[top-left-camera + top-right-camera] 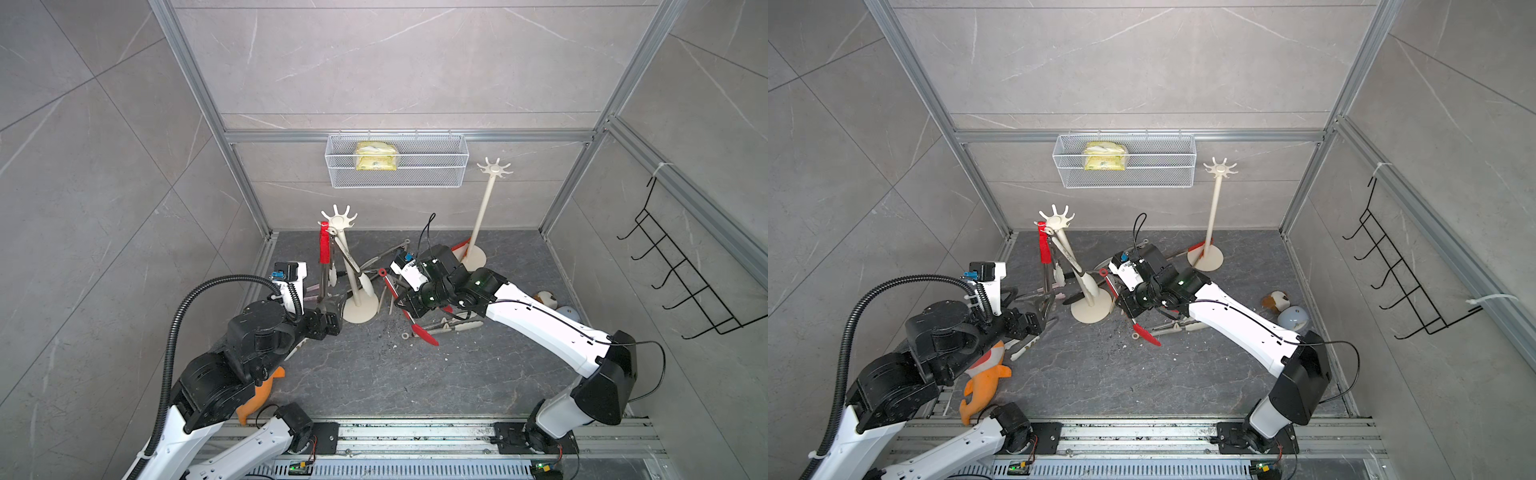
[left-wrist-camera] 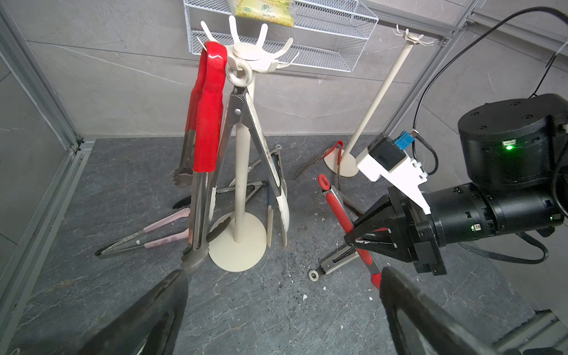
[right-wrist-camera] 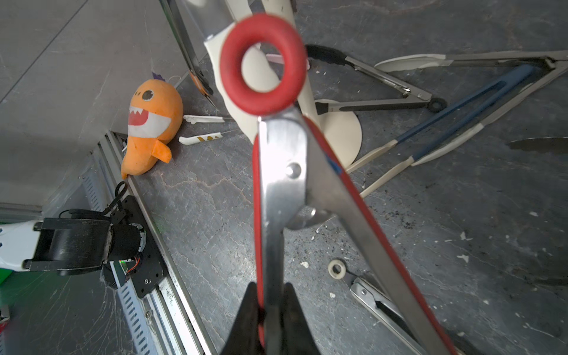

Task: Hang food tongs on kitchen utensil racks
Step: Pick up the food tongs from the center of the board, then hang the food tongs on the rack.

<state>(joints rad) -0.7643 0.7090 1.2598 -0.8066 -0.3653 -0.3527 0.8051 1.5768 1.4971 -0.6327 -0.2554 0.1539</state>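
My right gripper is shut on one arm of red-edged steel food tongs, whose red end ring points away from the wrist. In both top views these tongs slant beside the near cream rack. From that rack's hooks hang red-sleeved tongs and cream-ringed tongs. The far cream rack has bare hooks. Several more tongs lie on the floor, among them a pink pair and a blue-grey pair. My left gripper is open and empty high beside the near rack.
An orange plush shark lies by the left arm's base. A white wire basket hangs on the back wall and a black wire hook rack on the right wall. A small plush toy sits at the right. Crumbs dot the floor.
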